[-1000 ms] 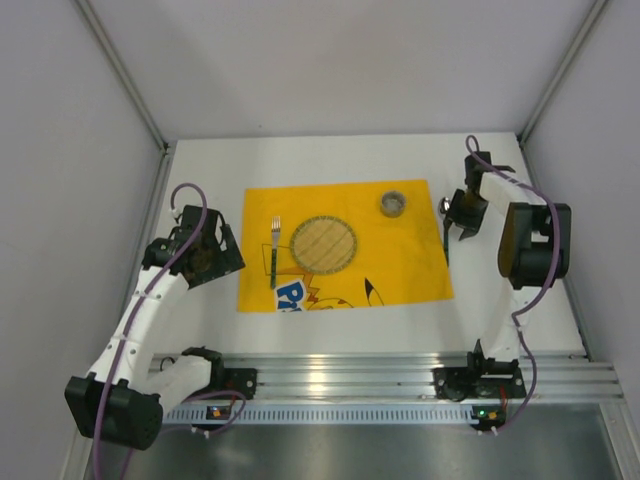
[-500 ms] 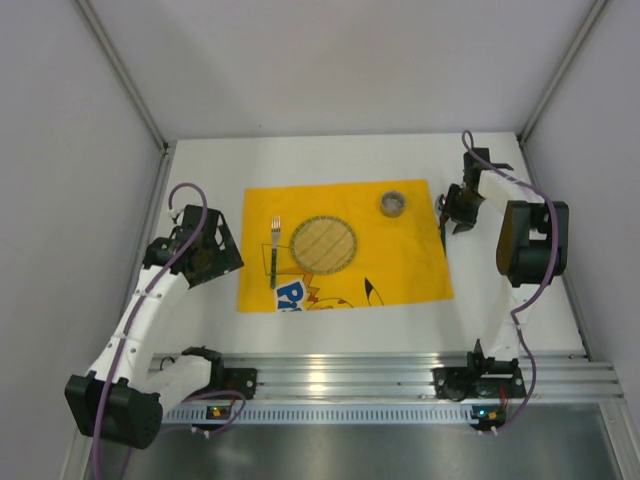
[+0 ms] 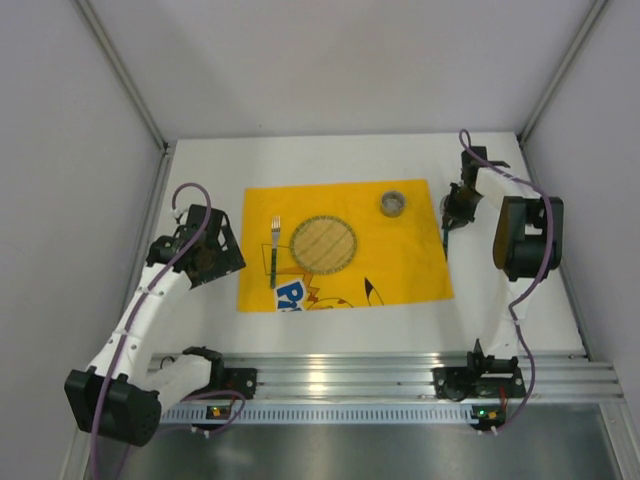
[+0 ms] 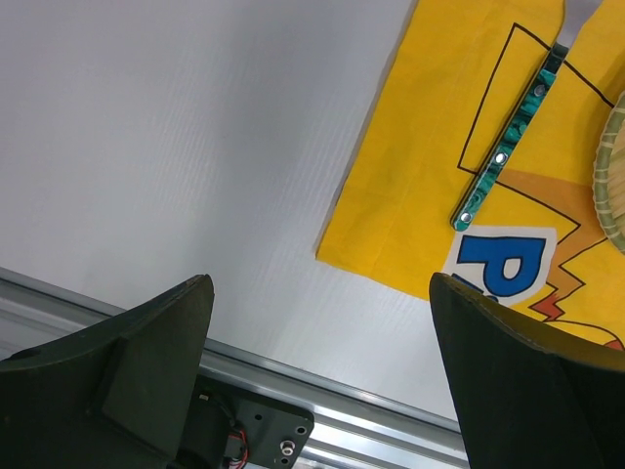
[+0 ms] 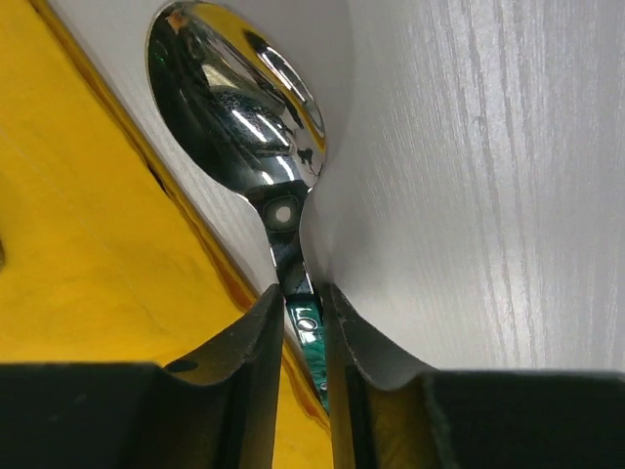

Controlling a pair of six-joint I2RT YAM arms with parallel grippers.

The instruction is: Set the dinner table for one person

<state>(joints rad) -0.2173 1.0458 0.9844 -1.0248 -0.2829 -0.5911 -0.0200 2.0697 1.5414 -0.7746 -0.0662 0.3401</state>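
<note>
A spoon (image 5: 239,88) with a green handle lies on the white dinner table (image 3: 300,160) along the right edge of the yellow mat (image 3: 400,270). My right gripper (image 5: 303,298) is shut on the spoon's handle just below the bowl; from above it (image 3: 452,212) covers the spoon's top, and the handle (image 3: 446,245) shows below it. A fork (image 3: 274,250) lies on the mat left of a round woven plate (image 3: 323,243). My left gripper (image 4: 320,283) hangs open and empty over the table near the mat's front left corner, beside the fork's handle (image 4: 503,151).
A small grey cup (image 3: 393,203) stands on the mat's back right part. A metal rail (image 3: 350,375) runs along the near table edge. Grey walls close in the left, back and right sides.
My right gripper has moved back and left over the spoon and its jaws have closed on the handle. The left arm has shifted only slightly.
</note>
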